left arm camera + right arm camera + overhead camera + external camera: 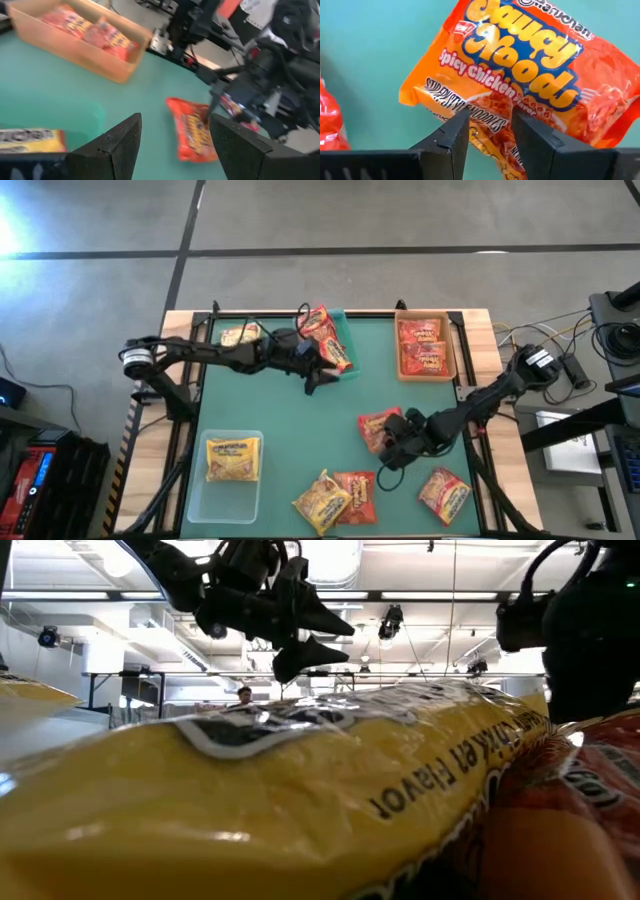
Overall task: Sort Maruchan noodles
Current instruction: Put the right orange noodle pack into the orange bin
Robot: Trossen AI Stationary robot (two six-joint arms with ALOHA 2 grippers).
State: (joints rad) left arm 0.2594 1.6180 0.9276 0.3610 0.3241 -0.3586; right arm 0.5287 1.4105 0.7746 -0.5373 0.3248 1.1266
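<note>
Maruchan noodles are spread over the green worktop (280, 420) and in bins around it. Two red packets (421, 345) are held in the tan bin (452, 350) at the far right, one yellow packet (233, 458) lies in the clear bin (225, 495) at the near left, and another yellow packet (240, 335) is seen at the far left under the left arm. Red packets (328, 335) are piled on the teal bin (345, 330) at the far middle. A yellow packet (320, 502) and a red one (357, 495) are overlapped at the near edge, with a further red packet (444, 493) to their right.

The left claw (322, 377) is raised just beside the teal bin, its fingers spread apart and nothing held between them. The right claw (489, 131) is lowered over an orange-red packet (520, 80) lying flat near the worktop's middle right; its fingers are set narrowly apart at the packet's edge, and whether the packet is pinched cannot be told.
</note>
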